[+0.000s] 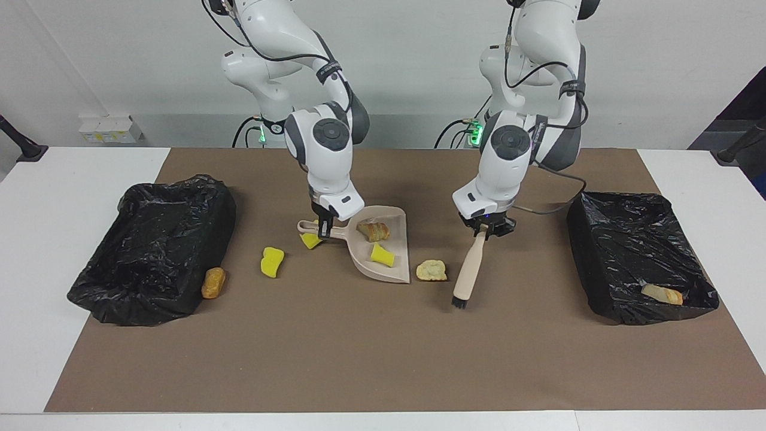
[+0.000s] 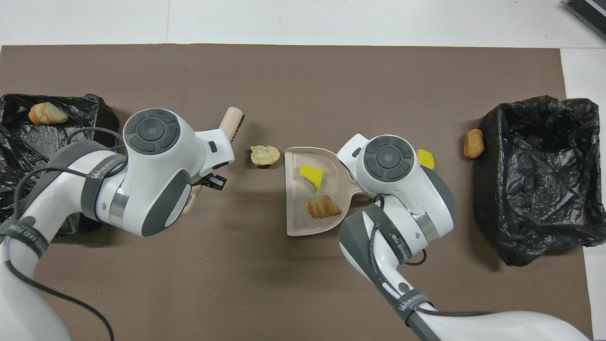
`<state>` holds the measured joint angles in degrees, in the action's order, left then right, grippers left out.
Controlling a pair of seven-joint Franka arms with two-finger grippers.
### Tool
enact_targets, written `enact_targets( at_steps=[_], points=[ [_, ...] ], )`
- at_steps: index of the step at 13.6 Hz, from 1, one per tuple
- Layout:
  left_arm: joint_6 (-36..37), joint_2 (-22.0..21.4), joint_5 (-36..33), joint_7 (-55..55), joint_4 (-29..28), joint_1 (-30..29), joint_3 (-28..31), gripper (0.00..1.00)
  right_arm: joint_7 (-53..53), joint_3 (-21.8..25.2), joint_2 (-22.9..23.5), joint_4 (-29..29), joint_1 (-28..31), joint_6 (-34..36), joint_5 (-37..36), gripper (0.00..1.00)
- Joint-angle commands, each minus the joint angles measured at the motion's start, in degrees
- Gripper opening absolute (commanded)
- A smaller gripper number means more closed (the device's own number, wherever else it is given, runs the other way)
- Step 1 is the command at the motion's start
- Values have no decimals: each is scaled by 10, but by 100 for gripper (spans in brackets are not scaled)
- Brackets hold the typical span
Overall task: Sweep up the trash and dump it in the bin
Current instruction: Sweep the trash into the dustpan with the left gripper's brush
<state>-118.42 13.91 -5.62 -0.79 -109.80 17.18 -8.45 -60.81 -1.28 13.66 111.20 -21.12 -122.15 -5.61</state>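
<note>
- The surface [image 1: 36, 251] carries a brown mat [image 1: 383, 359] with everything on it.
- One black-lined bin [image 1: 152, 248] sits at the right arm's end, a golden-brown lump [image 1: 213, 282] touching its outside wall; the other bin [image 1: 640, 254] at the left arm's end holds a bread piece [image 1: 661, 294].
- The dustpan [image 1: 383, 248] lies mid-mat with its mouth toward the left arm's end. The right gripper [image 1: 324, 230] has its fingers clamped shut on the pan's handle.
- The brush [image 1: 468, 272] hangs slanted from the left gripper [image 1: 483, 230], whose fingers are closed on the handle's top; the bristle end is low over the mat, farther from the robots than the gripper.
- Trash in the pan: a brown bread lump [image 1: 374, 231] and a yellow sponge chunk [image 1: 382, 255].
- A pale bread scrap [image 1: 431, 270] lies on the mat just beside the pan's mouth, between pan and brush, apart from both grippers' fingers.
- A yellow sponge piece [image 1: 310, 240] lies right by the right gripper's fingers, under the handle; another yellow chunk [image 1: 272, 262] lies toward the right arm's bin.
</note>
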Motion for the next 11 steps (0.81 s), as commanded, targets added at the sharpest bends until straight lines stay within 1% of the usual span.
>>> enact_targets(
  at_steps=[1, 3, 5, 8, 10, 11],
  points=[
    [-23, -16, 7, 14, -46, 33, 0, 0, -61, -4, 1, 5, 29, -19, 46, 0],
    [-12, -27, 55, 54, -54, 51, 0, 0, -64, -4, -2, 6, 20, -18, 41, 0],
    [-12, -35, 64, 65, -66, 62, 0, 0, -64, -3, -3, 10, 8, -20, 32, 0],
    [-5, -42, 66, 66, -75, 63, -1, 0, -63, -4, -1, 15, -8, -20, -13, 0],
    [4, -52, 98, 66, -93, 71, -1, 0, -62, -4, 6, 16, -10, -21, -24, 0],
    [7, -59, 125, 67, -102, 73, -2, 0, -60, -4, 8, 15, -20, -21, -32, 0]
  ],
)
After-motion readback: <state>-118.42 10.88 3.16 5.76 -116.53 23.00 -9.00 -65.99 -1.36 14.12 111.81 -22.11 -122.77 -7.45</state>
